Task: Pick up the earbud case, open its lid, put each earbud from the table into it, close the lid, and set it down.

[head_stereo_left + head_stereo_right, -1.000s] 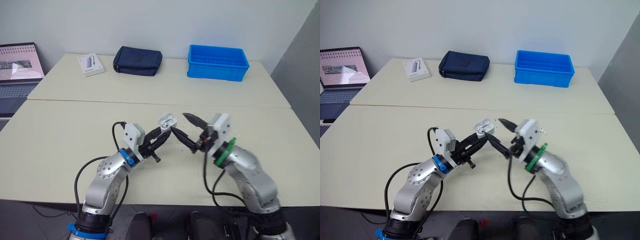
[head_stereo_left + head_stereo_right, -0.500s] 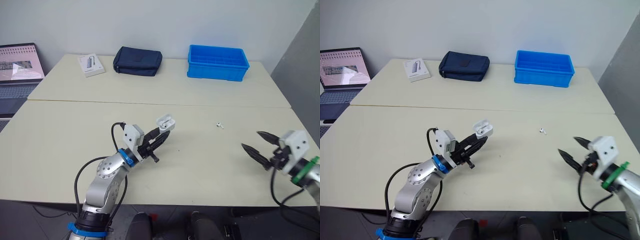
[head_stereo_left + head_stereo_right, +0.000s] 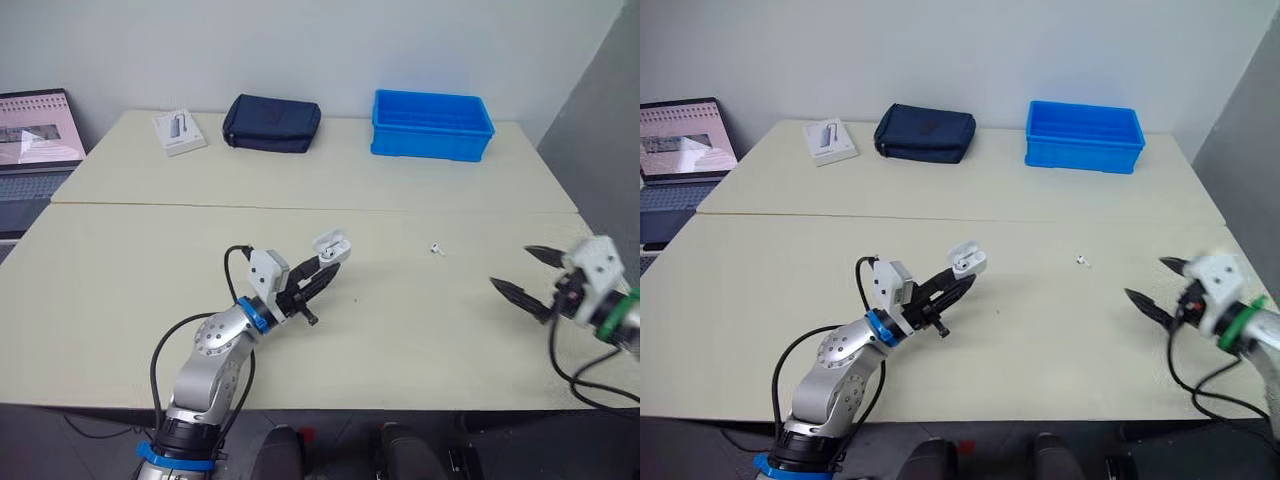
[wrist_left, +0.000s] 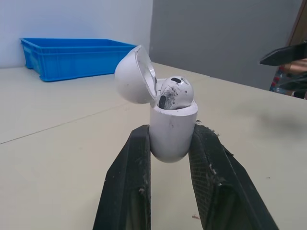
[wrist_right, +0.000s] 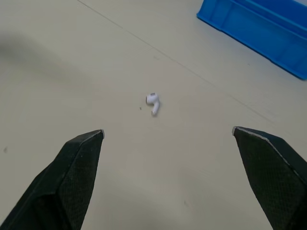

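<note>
Left gripper [image 3: 325, 268]: fingers pinching the lower body of the earbud case [image 4: 171, 132], held above the table [image 3: 150, 260]; lid hinged open, seated earbud [image 4: 173, 93] inside. Right gripper [image 5: 168, 132]: fingers spread wide, empty, near the table's right edge. Loose earbud [image 5: 153, 102]: on the table between both grippers, apart from each.

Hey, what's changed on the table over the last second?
The right gripper swung away from the white earbud case toward the robot's right, and it is open and holding nothing. Unchanged: the left gripper grips the case with the lid open and one white earbud inside. The loose white earbud lies on the beige table.
</note>
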Motion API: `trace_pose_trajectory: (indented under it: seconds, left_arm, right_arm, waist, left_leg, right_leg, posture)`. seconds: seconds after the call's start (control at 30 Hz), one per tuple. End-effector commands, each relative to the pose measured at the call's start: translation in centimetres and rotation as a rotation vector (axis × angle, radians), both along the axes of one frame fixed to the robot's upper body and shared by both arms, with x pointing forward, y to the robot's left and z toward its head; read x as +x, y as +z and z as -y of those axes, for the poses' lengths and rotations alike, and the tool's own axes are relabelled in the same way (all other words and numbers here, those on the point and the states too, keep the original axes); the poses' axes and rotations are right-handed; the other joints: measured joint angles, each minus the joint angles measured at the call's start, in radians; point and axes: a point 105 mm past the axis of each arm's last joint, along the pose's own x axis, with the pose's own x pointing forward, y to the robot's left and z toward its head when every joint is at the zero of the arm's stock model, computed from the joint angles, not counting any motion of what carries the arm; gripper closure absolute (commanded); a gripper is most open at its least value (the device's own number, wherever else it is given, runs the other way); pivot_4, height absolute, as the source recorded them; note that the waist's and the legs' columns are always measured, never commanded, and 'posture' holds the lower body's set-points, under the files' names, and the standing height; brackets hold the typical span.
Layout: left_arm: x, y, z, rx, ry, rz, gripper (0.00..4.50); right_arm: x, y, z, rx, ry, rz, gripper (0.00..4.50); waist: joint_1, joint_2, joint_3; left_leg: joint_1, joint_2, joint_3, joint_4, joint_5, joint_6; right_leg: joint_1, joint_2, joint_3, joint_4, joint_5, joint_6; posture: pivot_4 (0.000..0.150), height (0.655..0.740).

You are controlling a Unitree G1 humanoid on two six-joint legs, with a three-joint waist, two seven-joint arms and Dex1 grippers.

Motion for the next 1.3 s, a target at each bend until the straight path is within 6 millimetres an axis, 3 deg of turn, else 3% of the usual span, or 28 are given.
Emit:
trace_pose_trajectory:
  seconds: [0.03,0.3,0.53,0.67,0.9,0.97,1.13,1.3]
  left_arm:
    - [-0.2,1.2,0.2,-0.007,-0.002,0.056,3.77]
    - [-0.3,1.2,0.3,-0.005,-0.007,0.057,3.77]
    - [-0.6,1.1,0.3,-0.006,-0.002,0.053,3.77]
    - [-0.6,1.1,0.4,-0.006,-0.004,0.052,3.77]
    - [-0.6,1.1,0.7,-0.004,-0.016,0.053,3.77]
    - [-0.7,1.1,0.7,-0.003,-0.018,0.054,3.77]
    - [-0.8,1.1,0.6,0.000,-0.015,0.053,3.77]
    - [-1.3,1.0,0.5,0.003,-0.013,0.045,3.77]
  right_arm:
    - [3.0,-0.6,-0.9,-0.017,-0.028,-0.045,0.00]
    - [8.3,-2.6,-3.7,-0.007,-0.014,-0.175,0.00]
    - [9.9,-4.2,-4.5,0.027,-0.049,-0.230,0.00]
    - [10.0,-4.8,-4.8,0.049,-0.046,-0.252,0.89]
    - [10.2,-5.2,-5.4,0.068,-0.052,-0.251,3.52]
    - [10.0,-5.1,-5.6,0.052,-0.034,-0.246,4.12]
    - [7.9,-4.0,-6.8,-0.021,0.106,-0.219,4.11]
    - [1.4,-3.0,-8.5,-0.183,0.457,-0.255,4.11]
  waist:
    - [0.002,0.000,0.000]
    - [0.005,0.001,0.000]
    - [0.005,0.001,0.001]
    - [0.004,0.001,0.001]
    - [0.004,0.001,0.001]
    - [0.004,0.001,0.001]
    - [0.006,0.002,0.001]
    - [0.007,0.003,0.002]
  left_leg:
    - [0.000,0.000,0.000,0.000,0.000,0.000]
    - [-0.001,0.000,0.000,-0.001,0.000,0.000]
    - [-0.001,0.000,0.001,-0.001,0.000,0.000]
    - [0.000,0.000,0.000,-0.001,0.000,0.000]
    - [0.000,0.000,0.000,0.000,0.000,0.000]
    - [0.000,0.000,0.000,0.000,0.000,0.000]
    - [0.000,0.000,0.000,-0.001,0.000,0.000]
    - [-0.001,0.000,0.000,-0.001,0.000,0.000]
  right_leg:
    - [0.000,0.000,0.001,0.000,0.000,0.000]
    - [0.000,0.000,0.000,-0.001,0.000,0.000]
    - [-0.001,0.000,0.000,-0.001,-0.001,0.001]
    - [0.000,0.000,0.000,0.001,0.000,0.001]
    - [0.000,0.000,0.001,0.001,0.000,0.001]
    - [0.000,0.000,0.001,0.001,0.000,0.001]
    - [0.000,0.000,0.000,0.001,0.000,0.001]
    - [-0.001,0.000,0.000,-0.001,-0.001,0.002]
  posture:
    - [0.150,0.7267]
    - [0.150,0.7267]
    - [0.150,0.7267]
    - [0.150,0.7267]
    - [0.150,0.7267]
    - [0.150,0.7267]
    - [0.150,0.7267]
    - [0.150,0.7267]
